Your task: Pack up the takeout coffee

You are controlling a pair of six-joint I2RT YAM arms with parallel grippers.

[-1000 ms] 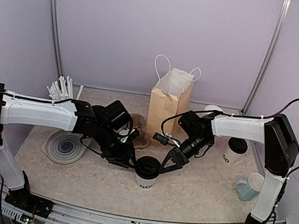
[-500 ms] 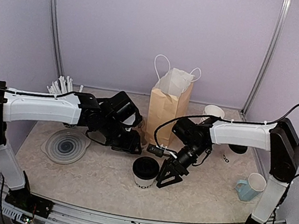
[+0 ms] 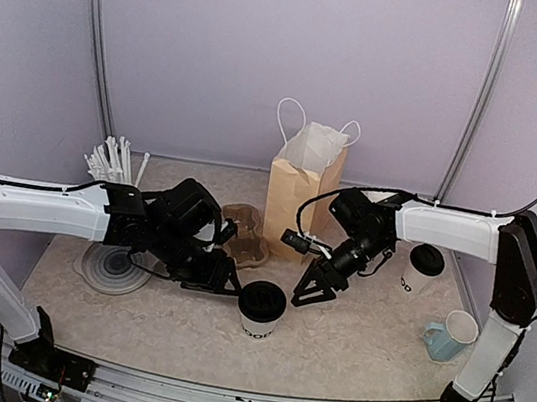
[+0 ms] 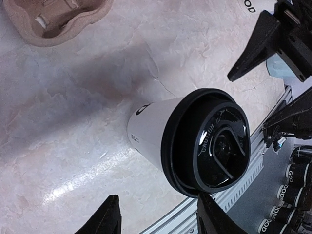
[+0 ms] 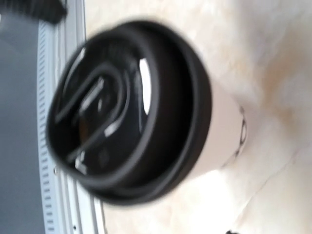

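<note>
The left gripper (image 3: 229,284) had its jaws apart and empty. The lidded coffee cup (image 3: 261,311) stood upright just beside it, toward the robot's right, not yet between the fingers (image 4: 110,217). The right gripper (image 3: 308,292), also spread and empty, hovered at the cup's other side, a little farther, I judge. The second lidded cup (image 3: 423,268) stood well apart, right of the paper bag (image 3: 302,191).

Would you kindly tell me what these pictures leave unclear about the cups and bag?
Paper bag: inside hidden by its own walls and white lining, top external view.
Near lidded cup: lettering too small in the top view, turned away in the left wrist view; lid wording blurred in the right wrist view.
Far lidded cup: lettering too small, top view.
</note>
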